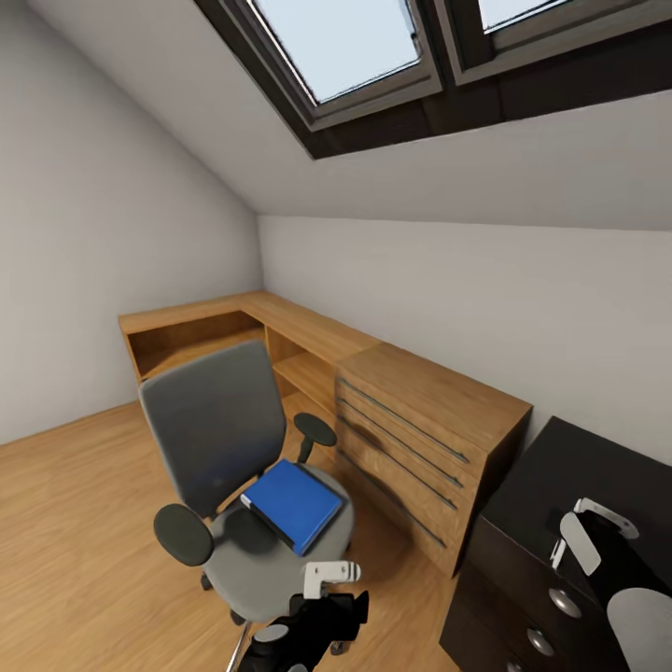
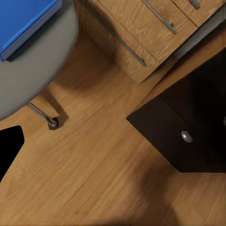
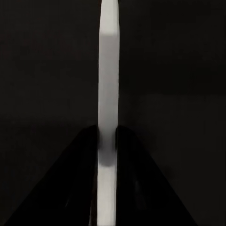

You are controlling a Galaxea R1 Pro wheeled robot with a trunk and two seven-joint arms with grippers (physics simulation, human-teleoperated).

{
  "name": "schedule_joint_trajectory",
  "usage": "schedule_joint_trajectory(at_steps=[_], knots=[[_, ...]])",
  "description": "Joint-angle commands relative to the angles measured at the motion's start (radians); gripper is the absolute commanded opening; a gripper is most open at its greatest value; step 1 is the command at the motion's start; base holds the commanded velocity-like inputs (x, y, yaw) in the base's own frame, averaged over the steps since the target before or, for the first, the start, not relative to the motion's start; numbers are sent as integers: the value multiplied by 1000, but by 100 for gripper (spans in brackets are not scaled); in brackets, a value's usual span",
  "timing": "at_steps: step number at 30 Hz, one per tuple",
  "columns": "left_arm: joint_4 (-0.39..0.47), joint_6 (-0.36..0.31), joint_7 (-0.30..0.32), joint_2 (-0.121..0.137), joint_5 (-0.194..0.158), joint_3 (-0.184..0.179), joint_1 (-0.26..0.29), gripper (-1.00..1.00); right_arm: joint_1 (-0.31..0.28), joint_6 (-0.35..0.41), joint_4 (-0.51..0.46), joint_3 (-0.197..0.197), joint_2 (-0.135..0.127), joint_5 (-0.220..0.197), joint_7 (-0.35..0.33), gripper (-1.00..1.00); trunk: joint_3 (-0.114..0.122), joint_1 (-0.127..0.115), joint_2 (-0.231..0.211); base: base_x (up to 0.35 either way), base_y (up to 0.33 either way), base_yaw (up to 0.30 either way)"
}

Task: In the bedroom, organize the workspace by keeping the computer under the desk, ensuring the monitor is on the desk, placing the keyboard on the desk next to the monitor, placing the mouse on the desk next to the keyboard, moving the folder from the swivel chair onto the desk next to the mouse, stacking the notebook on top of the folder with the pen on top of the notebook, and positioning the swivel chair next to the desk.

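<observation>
Folder (image 1: 294, 504) lies flat on the swivel chair (image 1: 219, 425) seat, just past the left end effector (image 1: 329, 576); its grip is unclear.

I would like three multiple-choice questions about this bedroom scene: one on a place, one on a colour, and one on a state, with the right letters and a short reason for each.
1. Where does the folder lie?
A. on the floor
B. on the swivel chair's seat
C. on the oak drawer unit

2. What colour is the folder's cover?
A. red
B. green
C. blue

3. How do the oak unit's drawers stand?
A. all shut
B. one pulled out
C. all removed

Answers:
1 B: the folder rests flat on the seat of the swivel chair.
2 C: its cover is bright blue.
3 A: the fronts of the oak drawer unit sit flush with each other.
</observation>
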State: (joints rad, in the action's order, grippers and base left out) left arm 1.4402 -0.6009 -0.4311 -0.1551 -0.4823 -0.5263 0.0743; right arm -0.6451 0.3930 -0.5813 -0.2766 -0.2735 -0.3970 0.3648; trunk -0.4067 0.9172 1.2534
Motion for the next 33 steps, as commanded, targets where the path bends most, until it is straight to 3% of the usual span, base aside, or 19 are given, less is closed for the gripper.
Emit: schedule_joint_trajectory(at_steps=[1, 7, 19, 20, 23, 33], knots=[[1, -2, -10, 1, -10, -15, 1, 100, -2, 2, 1, 0, 0, -9, 6, -100, -1, 1, 1, 214, 0, 0], [0, -2, -11, 2, -11, -41, 1, 100, -5, 1, 8, 1, -4, -5, 6, -100, -1, 1, 1, 100, -9, 0], [-24, -2, -13, -2, -9, -48, 1, 100, -5, 1, 12, 1, -5, -5, 6, -100, -1, 1, 1, 169, -24, 0], [-27, -2, -13, -2, -10, -70, 1, 100, -5, 1, 12, 1, -6, -5, 6, -100, -1, 1, 1, 140, 0, 0], [-27, -2, -12, -1, -10, -91, 1, 100, -5, 1, 12, 1, -6, -5, 6, -100, -1, 1, 1, 76, 0, 0], [-20, -2, -11, -1, -10, -104, 1, 100, -5, 1, 12, 1, -6, -2, 8, -100, -1, 1, 1, 87, 0, 0]])
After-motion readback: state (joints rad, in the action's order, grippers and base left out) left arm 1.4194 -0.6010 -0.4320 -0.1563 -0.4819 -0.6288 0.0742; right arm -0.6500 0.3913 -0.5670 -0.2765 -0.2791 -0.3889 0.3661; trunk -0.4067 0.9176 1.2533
